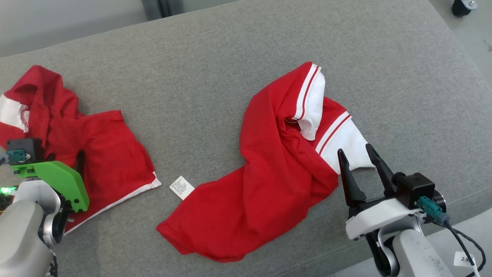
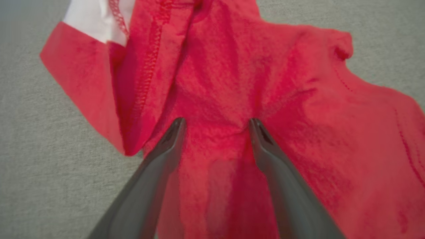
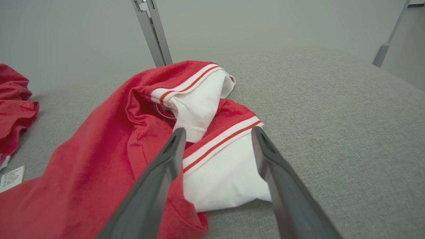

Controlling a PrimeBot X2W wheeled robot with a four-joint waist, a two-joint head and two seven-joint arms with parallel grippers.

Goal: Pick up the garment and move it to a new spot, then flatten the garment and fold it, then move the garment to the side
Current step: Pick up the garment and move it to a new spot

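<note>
Head view: grey cushion (image 1: 200, 77) carrying two red shirts. The left shirt (image 1: 103, 154) lies crumpled against the cushion's left edge. The middle shirt (image 1: 269, 177) lies twisted from the centre toward the near edge, its white sleeve (image 1: 346, 142) turned to the right edge and a small label (image 1: 182, 187) on bare fabric between the two shirts. The left gripper (image 1: 65, 157) stands over the left shirt and the right gripper (image 1: 355, 154) sits at the white sleeve, both with fingers spread and nothing held. Left wrist view: left gripper (image 2: 215, 124) spread wide with a raised ridge of the left shirt (image 2: 298, 132) between the tips. The tips are at the cloth, contact not certain, no grasp made, and grey cushion (image 2: 40, 149) shows at the side. Right wrist view: right gripper (image 3: 217, 132) spread wide and empty, straddling the white sleeve (image 3: 225, 176) where its striped band meets the red of the middle shirt (image 3: 99, 159), with the label (image 3: 11, 177) at the far left. Step in hand, by judgement: the first pick-up, not yet made; which shirt is meant cannot be told. Next move calls for lowering the fingers onto a fold and closing on enough cloth to lift without slipping, then carrying it to bare cushion; flattening and folding remain.
</note>
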